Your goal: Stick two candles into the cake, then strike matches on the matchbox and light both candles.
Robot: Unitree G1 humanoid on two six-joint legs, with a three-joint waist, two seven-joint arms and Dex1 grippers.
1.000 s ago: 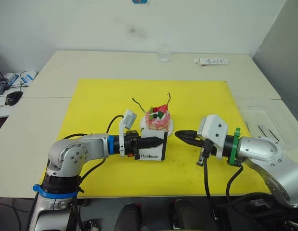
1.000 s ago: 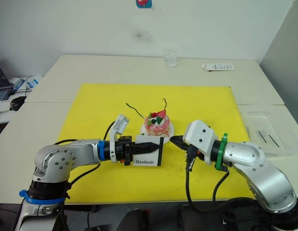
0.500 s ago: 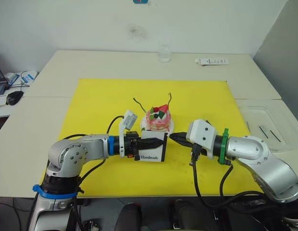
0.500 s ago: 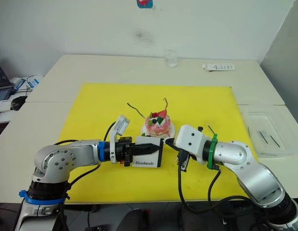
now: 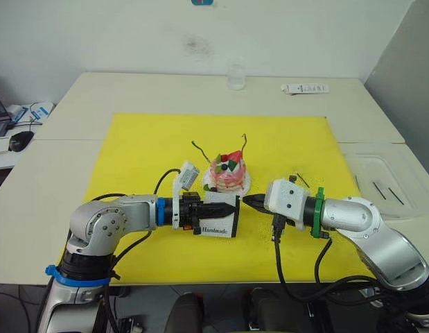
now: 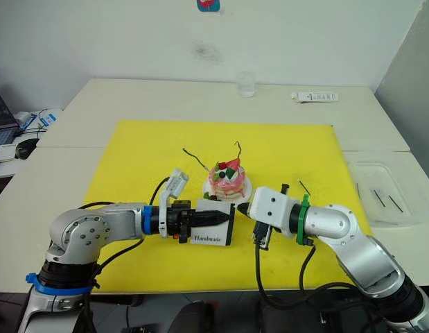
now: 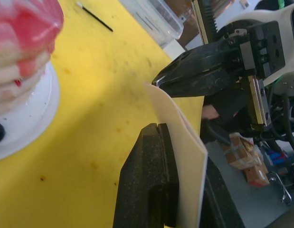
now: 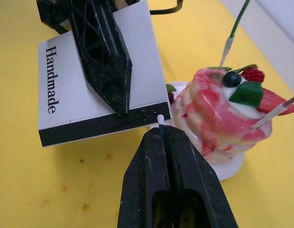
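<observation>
The left claw is closed on the white matchbox, and the right claw pinches a match whose white tip sits right at the box's black strip. Just behind them the pink cake sits on its plate on the yellow mat, with both candles stuck in it.

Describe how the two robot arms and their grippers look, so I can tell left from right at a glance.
Both arms are silver metal with white wrist housings and loose black cables. The left arm carries blue bands at the wrist and near its base. The right arm has a green wrist ring. The left gripper and the right gripper both have tapered black fingers.
</observation>
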